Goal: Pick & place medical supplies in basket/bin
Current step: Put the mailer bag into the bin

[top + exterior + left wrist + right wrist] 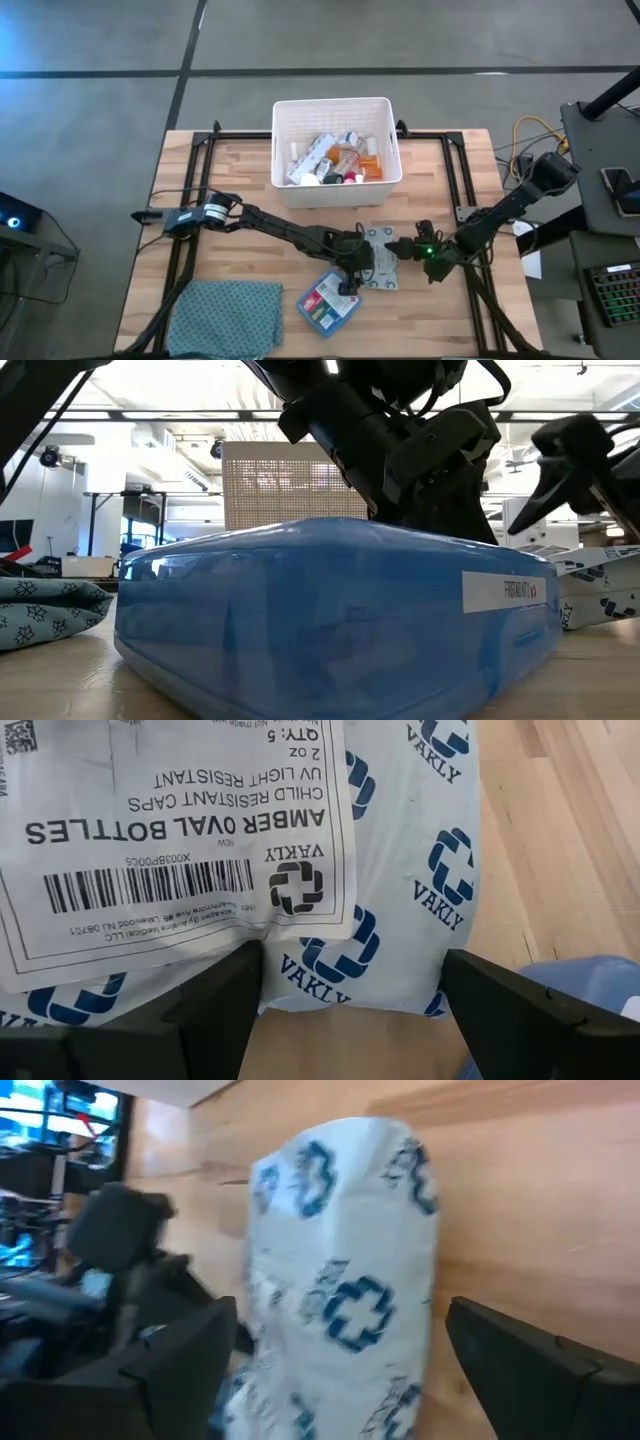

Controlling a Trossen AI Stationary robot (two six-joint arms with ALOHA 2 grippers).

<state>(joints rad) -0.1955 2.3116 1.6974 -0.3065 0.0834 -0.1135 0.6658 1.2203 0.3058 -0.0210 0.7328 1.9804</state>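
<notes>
From above, the left hand (352,262) and the right hand (408,246) sit on either side of the patterned pack (382,256) lying flat on the worktop (230,180), between the white bin (337,108) and the blue first-aid box (328,301); the bin already holds several bottles and tubes; a teal cloth (228,318) lies at the near left corner; with both hands on one soft pack, the likely fault is a tug between them or a collision.

At worktop level the first-aid box (340,620) fills the view and hides the grasp; the pack's edge (600,595) shows at the right.

The left wrist view shows open fingers (215,1005) straddling the pack's edge (400,880), its label reading amber oval bottles; a thin edge grip could slip.

The right wrist view shows wide-open fingers (180,1355) flanking the pack (345,1280), which looks raised at one end; the left arm stands close beyond, in the way of any advance.
</notes>
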